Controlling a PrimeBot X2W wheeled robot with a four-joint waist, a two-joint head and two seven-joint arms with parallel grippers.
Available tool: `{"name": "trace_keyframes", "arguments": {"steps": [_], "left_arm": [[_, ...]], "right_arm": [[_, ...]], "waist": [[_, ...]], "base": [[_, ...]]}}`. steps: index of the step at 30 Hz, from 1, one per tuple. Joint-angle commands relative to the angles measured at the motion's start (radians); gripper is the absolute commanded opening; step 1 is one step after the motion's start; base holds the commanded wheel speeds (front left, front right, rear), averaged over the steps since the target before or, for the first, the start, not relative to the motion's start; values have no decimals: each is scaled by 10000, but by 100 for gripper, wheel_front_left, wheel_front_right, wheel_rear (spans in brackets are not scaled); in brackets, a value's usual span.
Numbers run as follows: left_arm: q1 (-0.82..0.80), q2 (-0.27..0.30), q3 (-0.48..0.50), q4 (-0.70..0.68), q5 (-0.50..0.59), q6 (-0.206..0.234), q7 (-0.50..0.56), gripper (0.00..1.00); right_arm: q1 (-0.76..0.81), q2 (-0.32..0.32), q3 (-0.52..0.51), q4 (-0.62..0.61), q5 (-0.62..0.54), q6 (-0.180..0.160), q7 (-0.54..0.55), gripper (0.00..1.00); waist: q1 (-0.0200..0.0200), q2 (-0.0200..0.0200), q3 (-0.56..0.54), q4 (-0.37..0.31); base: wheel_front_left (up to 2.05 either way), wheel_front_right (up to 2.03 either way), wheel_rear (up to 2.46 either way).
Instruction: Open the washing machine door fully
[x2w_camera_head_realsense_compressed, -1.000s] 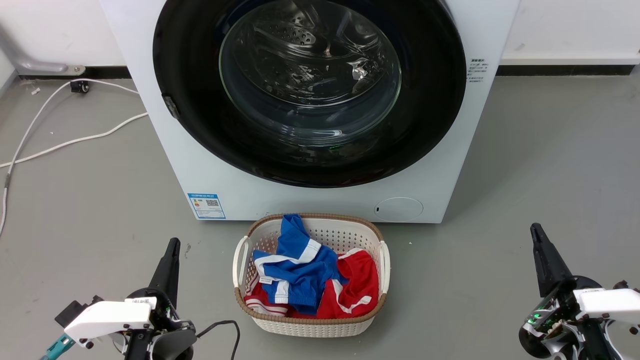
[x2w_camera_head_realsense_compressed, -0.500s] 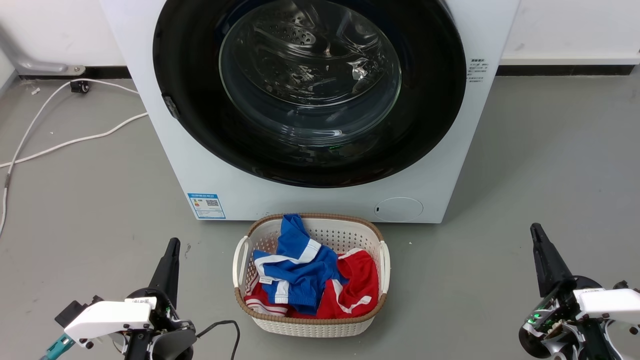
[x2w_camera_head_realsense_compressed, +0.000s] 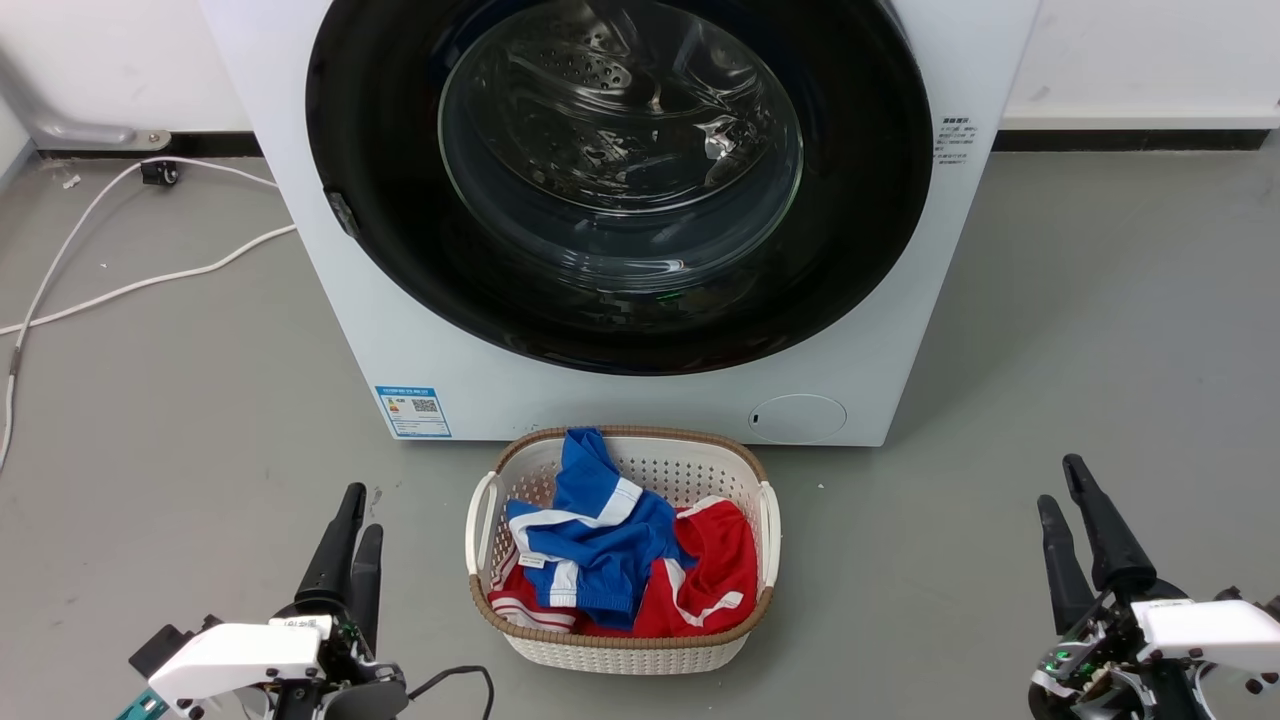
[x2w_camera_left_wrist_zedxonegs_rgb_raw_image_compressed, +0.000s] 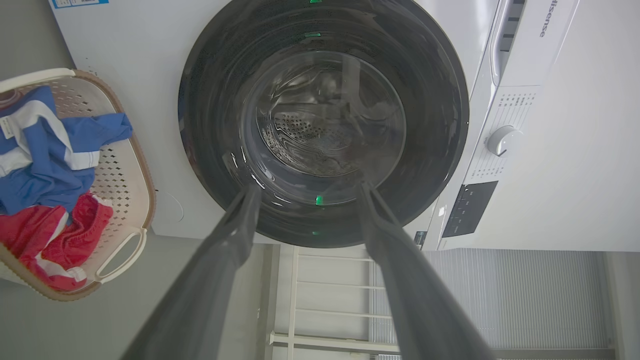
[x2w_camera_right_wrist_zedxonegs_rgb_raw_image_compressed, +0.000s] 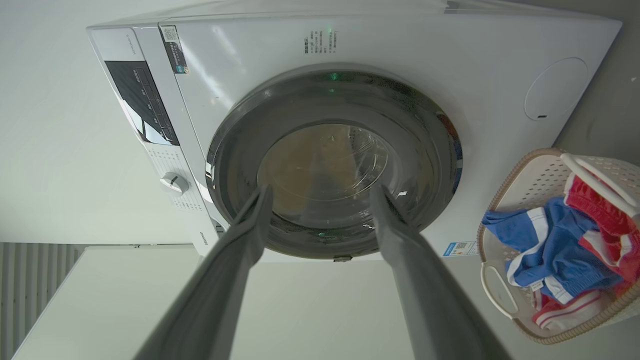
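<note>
The washing machine (x2w_camera_head_realsense_compressed: 620, 405) is a white front-loader standing straight ahead. Its door (x2w_camera_head_realsense_compressed: 620, 170), a glossy black disc with a domed glass window, lies flat against the front, shut. A small latch piece (x2w_camera_head_realsense_compressed: 340, 212) sits on the door's left rim. My left gripper (x2w_camera_head_realsense_compressed: 362, 510) is low on the left, far from the door, open and empty. My right gripper (x2w_camera_head_realsense_compressed: 1057, 482) is low on the right, also open and empty. Both wrist views look at the door (x2w_camera_left_wrist_zedxonegs_rgb_raw_image_compressed: 325, 120) (x2w_camera_right_wrist_zedxonegs_rgb_raw_image_compressed: 332, 160) between spread fingers (x2w_camera_left_wrist_zedxonegs_rgb_raw_image_compressed: 240, 225) (x2w_camera_right_wrist_zedxonegs_rgb_raw_image_compressed: 250, 220).
A white laundry basket (x2w_camera_head_realsense_compressed: 620, 650) with blue and red clothes (x2w_camera_head_realsense_compressed: 600, 550) sits on the grey floor just in front of the machine, between my arms. White cables (x2w_camera_head_realsense_compressed: 100, 290) trail across the floor at the left. A white wall stands behind.
Both grippers have opened: each showed one dark finger line before and now shows two apart. Both arms sit slightly lower in the head view. The door has not moved.
</note>
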Motion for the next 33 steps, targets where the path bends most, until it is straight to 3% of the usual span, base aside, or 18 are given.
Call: {"name": "trace_keyframes", "arguments": {"steps": [1, 16, 24, 29, 30, 33], "left_arm": [[-241, 26, -119, -237, 73, -8, -111, 100], [-303, 28, -531, -833, 905, -15, -847, 100], [-349, 29, -609, -1147, 3023, -18, -1168, 100], [-352, 30, -794, -1331, 4251, 104, -1355, 100], [-353, 30, -940, -1416, 4904, 197, -1461, 100], [-362, 31, -1083, -1483, 5675, 289, -1568, 100]], "right_arm": [[-216, -18, 121, -268, -14, 3, -123, 100], [-262, -83, 693, -699, -1102, 8, -888, 100], [-232, -108, 552, -1026, -3583, 10, -1209, 100], [-157, -92, 541, -1183, -5557, 11, -1390, 100], [-108, -51, 501, -1340, -6436, 12, -1416, 100], [-50, -24, 470, -1483, -7045, 13, -1394, 100]], "waist": [[0, 0, 2, 2], [0, 0, 10, 40], [0, 0, 4, 51], [0, 0, -3, 60], [0, 0, -6, 71], [0, 0, -9, 83]], "base": [[0, 0, 0], [0, 0, 0], [0, 0, 0], [0, 0, 0], [0, 0, 0], [0, 0, 0]]}}
